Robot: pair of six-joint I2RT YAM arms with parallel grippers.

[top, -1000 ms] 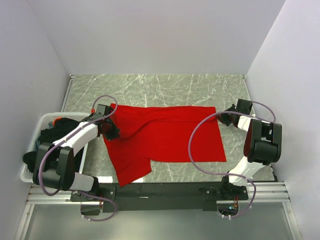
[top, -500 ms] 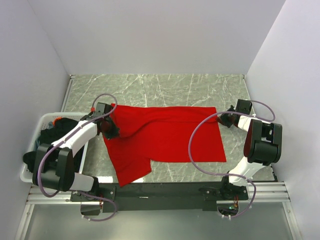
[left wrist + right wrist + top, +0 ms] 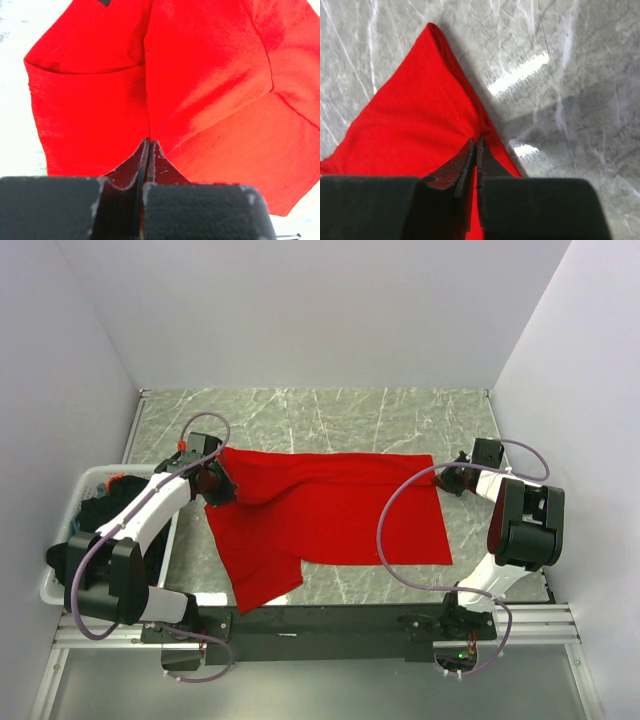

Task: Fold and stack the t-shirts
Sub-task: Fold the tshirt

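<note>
Holding dark cloth (image 3: 92, 512), a basket (image 3: 95, 472) (under left arm (image 3: 150, 505)) flanks the red t-shirt (image 3: 330, 515).

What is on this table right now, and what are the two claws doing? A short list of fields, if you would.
Shirt: plain bright red cloth t-shirt, spread on the grey marble table
Left gripper: shut on the shirt near its far left corner
Right gripper: shut on its far right corner
Basket: white plastic slotted basket at left, dark clothes inside
</note>
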